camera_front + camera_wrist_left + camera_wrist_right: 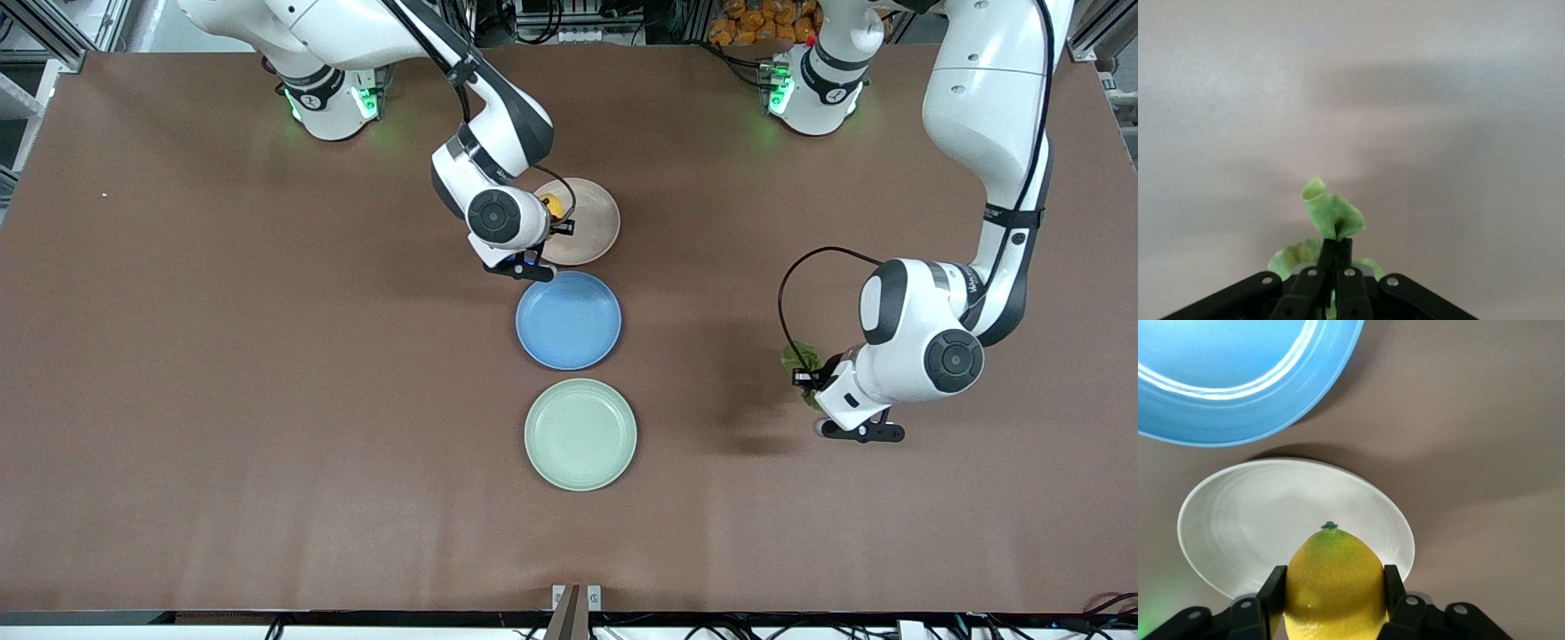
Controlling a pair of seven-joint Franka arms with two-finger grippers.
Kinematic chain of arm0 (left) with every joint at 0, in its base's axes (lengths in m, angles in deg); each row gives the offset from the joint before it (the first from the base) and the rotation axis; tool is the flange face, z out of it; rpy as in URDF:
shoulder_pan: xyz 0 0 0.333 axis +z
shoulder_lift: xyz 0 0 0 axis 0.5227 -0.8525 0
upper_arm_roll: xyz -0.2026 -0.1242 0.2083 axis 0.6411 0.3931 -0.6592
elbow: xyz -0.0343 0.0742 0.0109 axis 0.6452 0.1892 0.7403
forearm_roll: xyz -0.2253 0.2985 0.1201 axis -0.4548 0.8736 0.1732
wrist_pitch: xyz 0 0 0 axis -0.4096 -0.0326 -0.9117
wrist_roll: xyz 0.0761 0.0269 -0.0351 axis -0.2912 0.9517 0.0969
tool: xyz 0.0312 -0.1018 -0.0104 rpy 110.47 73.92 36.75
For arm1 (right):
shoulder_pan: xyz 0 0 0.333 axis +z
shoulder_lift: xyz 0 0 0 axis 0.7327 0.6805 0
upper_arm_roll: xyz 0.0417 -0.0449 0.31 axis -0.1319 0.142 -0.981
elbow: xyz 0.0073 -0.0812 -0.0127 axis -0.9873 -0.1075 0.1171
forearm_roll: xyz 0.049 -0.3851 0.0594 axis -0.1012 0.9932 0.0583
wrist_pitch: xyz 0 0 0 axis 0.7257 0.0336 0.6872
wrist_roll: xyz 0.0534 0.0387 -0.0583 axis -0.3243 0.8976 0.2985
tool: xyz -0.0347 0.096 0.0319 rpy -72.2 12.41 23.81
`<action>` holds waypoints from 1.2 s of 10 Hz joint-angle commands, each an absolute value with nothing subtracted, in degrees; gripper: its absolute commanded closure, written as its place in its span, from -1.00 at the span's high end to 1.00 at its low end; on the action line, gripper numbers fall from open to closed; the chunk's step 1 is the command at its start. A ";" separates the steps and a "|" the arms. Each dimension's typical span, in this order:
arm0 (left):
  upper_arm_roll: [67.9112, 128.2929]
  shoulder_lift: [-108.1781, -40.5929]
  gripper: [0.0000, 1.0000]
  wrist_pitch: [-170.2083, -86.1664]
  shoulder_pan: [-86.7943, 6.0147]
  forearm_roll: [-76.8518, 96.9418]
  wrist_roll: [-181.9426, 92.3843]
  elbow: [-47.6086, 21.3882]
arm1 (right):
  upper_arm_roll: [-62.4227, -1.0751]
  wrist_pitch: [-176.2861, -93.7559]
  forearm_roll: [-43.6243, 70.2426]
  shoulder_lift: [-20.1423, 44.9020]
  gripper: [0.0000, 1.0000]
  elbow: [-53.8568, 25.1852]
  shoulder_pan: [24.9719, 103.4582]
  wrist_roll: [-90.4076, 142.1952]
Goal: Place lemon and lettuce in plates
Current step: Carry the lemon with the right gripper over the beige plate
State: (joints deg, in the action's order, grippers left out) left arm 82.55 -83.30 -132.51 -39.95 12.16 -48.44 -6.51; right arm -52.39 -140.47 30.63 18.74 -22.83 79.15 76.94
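Now lemon (1333,583) clamped in right gripper (1333,587) over beige plate (1245,520).

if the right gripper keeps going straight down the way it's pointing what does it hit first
Most likely the beige plate: the right gripper, its jaws shut on the lemon, points down at it. Height above the plate is unclear.

Yellow lemon (1333,583) above beige plate (594,233); ruffled green lettuce (1330,217) aloft; mint plate (580,434) bare.
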 commanded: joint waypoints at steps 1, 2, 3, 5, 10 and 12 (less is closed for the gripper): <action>84.08 -81.47 -1.00 -131.26 -39.86 8.77 -48.60 -4.38 | -52.23 -141.30 28.98 18.97 -1.00 -22.72 79.72 78.21; 84.87 -81.46 -1.00 -131.26 -39.87 7.80 -47.03 -3.67 | -52.23 -141.30 28.89 19.06 -0.20 -22.80 79.38 78.38; 85.74 -81.72 -1.00 -131.26 -39.95 7.61 -45.10 -1.92 | -52.23 -143.22 28.89 19.50 -0.13 -22.80 79.98 79.95; 87.85 -82.25 -1.00 -131.35 -40.04 7.52 -39.92 -0.86 | -52.23 -144.12 28.89 19.59 0.99 -22.63 80.07 80.32; 88.48 -85.50 -1.00 -133.53 -45.39 7.44 -24.10 4.77 | -51.61 -141.76 29.85 17.58 1.00 -21.31 76.32 79.71; 88.56 -86.38 -1.00 -138.18 -47.33 6.48 -18.30 4.78 | -50.47 -134.74 36.83 16.25 1.00 -17.38 72.18 79.88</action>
